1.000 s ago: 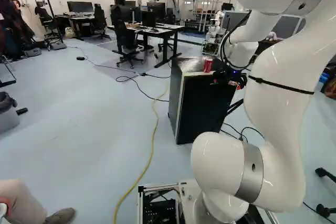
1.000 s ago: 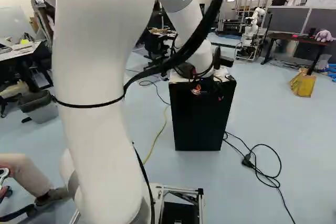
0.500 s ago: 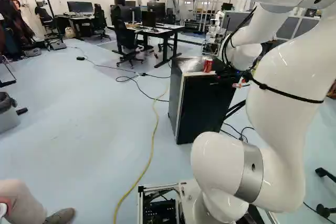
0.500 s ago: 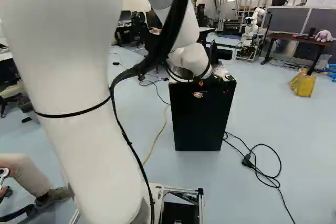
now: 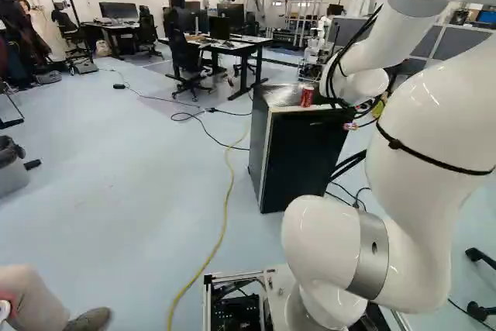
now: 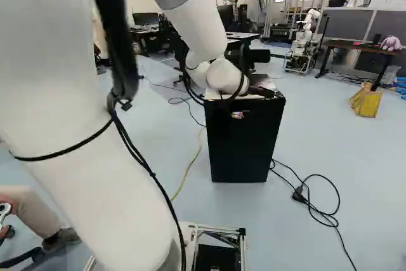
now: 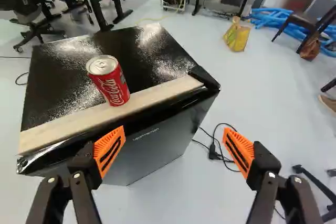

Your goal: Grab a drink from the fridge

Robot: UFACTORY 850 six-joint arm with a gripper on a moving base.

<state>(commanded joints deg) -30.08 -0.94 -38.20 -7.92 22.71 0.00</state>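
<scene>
Can (image 5: 307, 96), red and upright, stands along the front edge of the black fridge's (image 5: 298, 160) top, right of centre in the upper half of the left base view. The gripper (image 6: 237, 115) is at the upper middle of the right base view, before the fridge front. In the wrist view its orange pads (image 7: 109, 150) are spread wide, holding nothing, with the can ahead and apart from both

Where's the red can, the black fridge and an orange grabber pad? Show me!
Red can (image 7: 111, 83): wrist view, on its printed side.
Black fridge (image 6: 244, 150): right base view, on its front.
Orange pad (image 7: 243, 149): wrist view, on its flat face.
</scene>
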